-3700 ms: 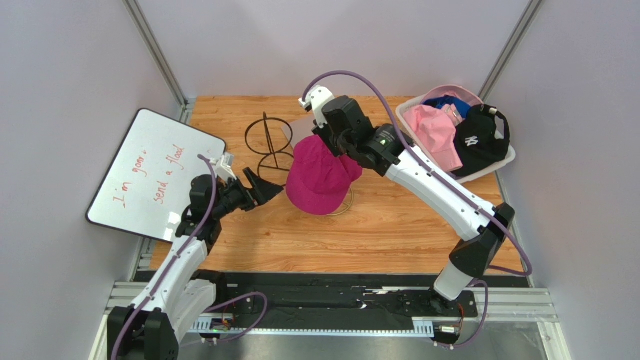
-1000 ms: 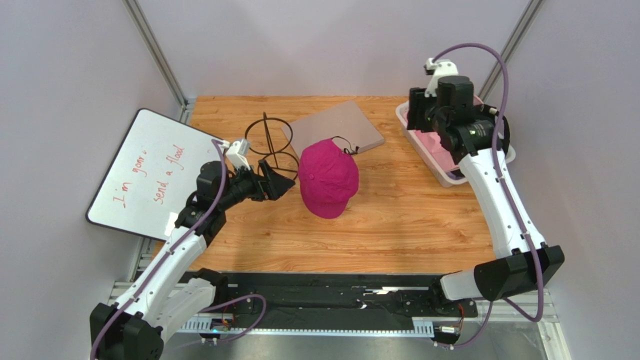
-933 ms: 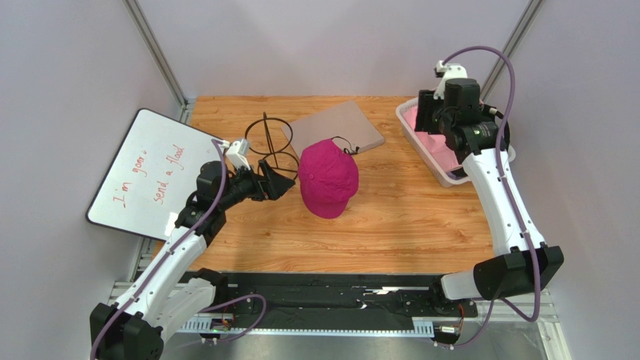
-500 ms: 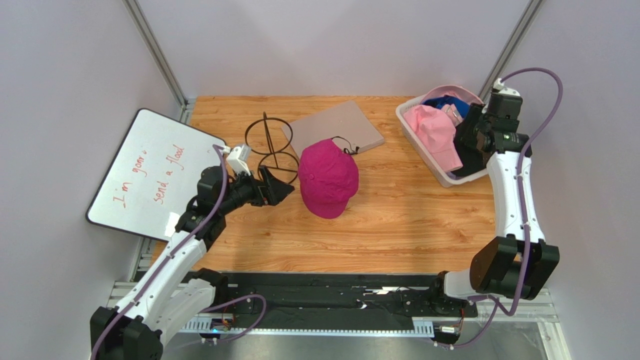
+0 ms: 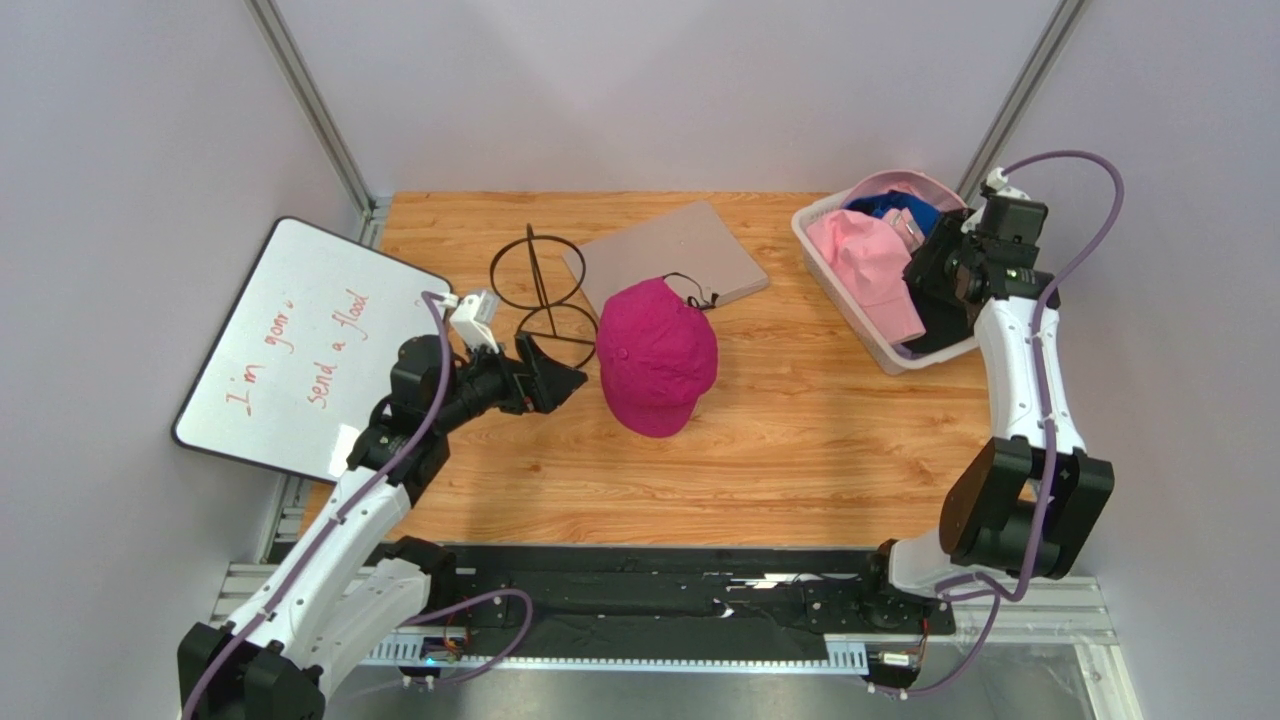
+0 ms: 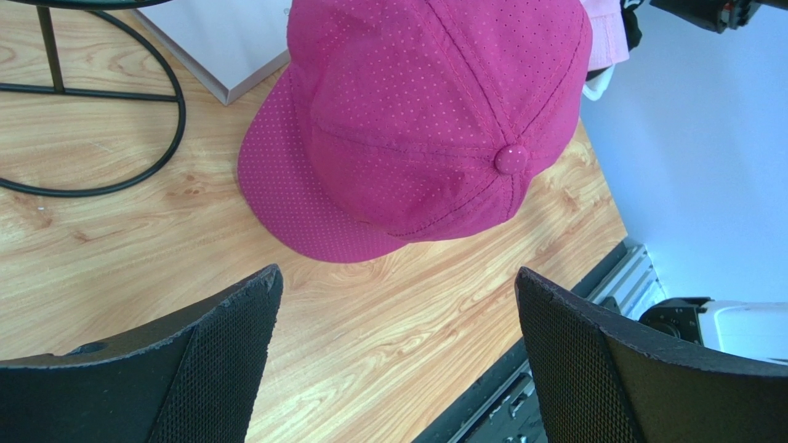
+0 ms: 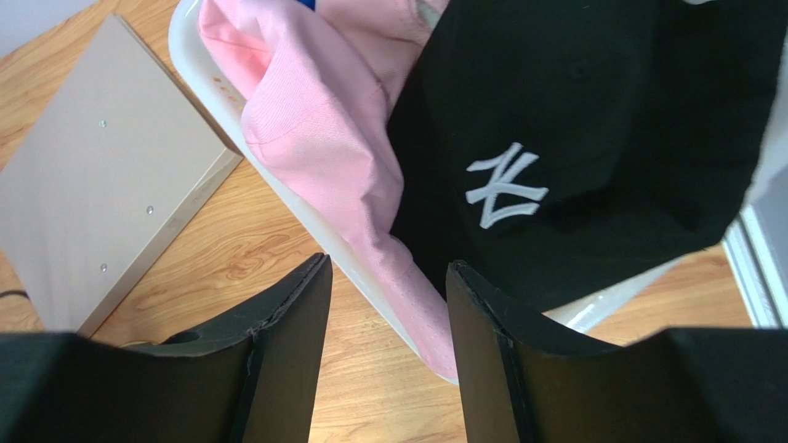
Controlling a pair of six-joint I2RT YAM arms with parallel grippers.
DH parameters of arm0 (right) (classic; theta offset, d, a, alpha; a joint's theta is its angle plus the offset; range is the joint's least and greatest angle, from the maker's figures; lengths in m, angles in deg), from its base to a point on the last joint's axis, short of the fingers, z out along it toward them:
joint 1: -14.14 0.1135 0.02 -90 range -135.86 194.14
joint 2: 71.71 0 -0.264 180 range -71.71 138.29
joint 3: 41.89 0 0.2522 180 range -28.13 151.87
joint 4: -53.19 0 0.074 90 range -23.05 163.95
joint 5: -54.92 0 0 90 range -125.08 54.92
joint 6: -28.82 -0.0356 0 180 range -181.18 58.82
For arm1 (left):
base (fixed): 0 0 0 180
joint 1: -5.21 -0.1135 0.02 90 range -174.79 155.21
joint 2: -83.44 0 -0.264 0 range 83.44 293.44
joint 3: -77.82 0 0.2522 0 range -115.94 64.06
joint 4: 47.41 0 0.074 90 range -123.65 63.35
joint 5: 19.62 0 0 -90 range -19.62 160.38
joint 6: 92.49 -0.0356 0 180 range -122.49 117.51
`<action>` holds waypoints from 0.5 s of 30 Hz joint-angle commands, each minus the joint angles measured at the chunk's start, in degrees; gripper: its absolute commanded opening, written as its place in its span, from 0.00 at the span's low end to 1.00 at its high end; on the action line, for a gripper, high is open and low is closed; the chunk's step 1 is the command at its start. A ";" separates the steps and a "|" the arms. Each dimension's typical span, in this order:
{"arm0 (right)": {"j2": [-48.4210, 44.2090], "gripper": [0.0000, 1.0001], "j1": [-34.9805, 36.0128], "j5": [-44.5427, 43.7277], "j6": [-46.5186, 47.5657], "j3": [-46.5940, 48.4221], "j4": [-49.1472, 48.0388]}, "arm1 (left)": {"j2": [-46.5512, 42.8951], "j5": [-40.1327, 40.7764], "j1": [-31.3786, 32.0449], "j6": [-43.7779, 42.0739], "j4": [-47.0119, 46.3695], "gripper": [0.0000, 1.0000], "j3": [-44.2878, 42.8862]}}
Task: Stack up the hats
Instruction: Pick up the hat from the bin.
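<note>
Here, the magenta cap sits about mid-table, crown up, brim pointing to the near side, its far edge over the near corner of a flat beige board. Just left of it, the left gripper hovers high over the wood with its jaws spread wide and nothing between them; its wrist view shows the cap's top button and dotted fabric ahead of the fingertips, not touching. A black wire frame stands left of the cap, beyond that gripper.

The other hats lie in a white basket at the far right corner: a pink hat draped over the left rim, a black cap with a white logo to its right, and a blue hat at the far end. The right gripper hangs above the basket, jaws partly apart, gripping nothing.

A whiteboard with red writing lies off the table's left edge.
</note>
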 commanded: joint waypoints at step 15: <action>9.00 0.10 4.18 6.86 3.39 2.88 -3.03 | -6.76 4.42 0.20 -5.30 15.92 1.00 -15.13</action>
